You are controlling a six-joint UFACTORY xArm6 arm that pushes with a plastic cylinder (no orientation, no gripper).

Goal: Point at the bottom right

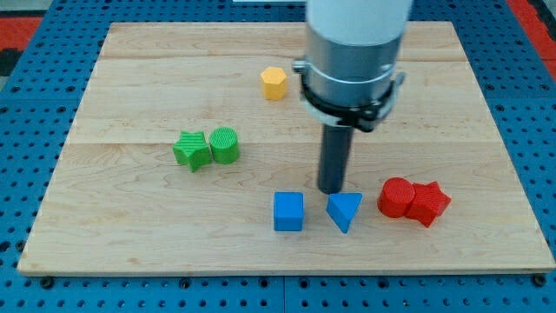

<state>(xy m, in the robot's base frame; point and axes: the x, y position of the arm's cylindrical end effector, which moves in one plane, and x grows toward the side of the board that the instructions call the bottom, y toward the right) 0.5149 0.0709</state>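
My tip (330,189) rests on the wooden board (130,226) just above the gap between a blue cube (288,211) and a blue triangular block (346,210), closer to the triangle. To the view's right of them lie a red cylinder (396,196) and a red star-like block (429,203), touching each other. The board's bottom right corner (521,256) is bare, well to the right and below the tip.
A yellow hexagonal block (274,83) sits near the view's top centre. A green star-like block (191,149) and a green cylinder (224,144) touch at the left centre. The arm's grey body (352,52) hides part of the board's top. Blue pegboard surrounds the board.
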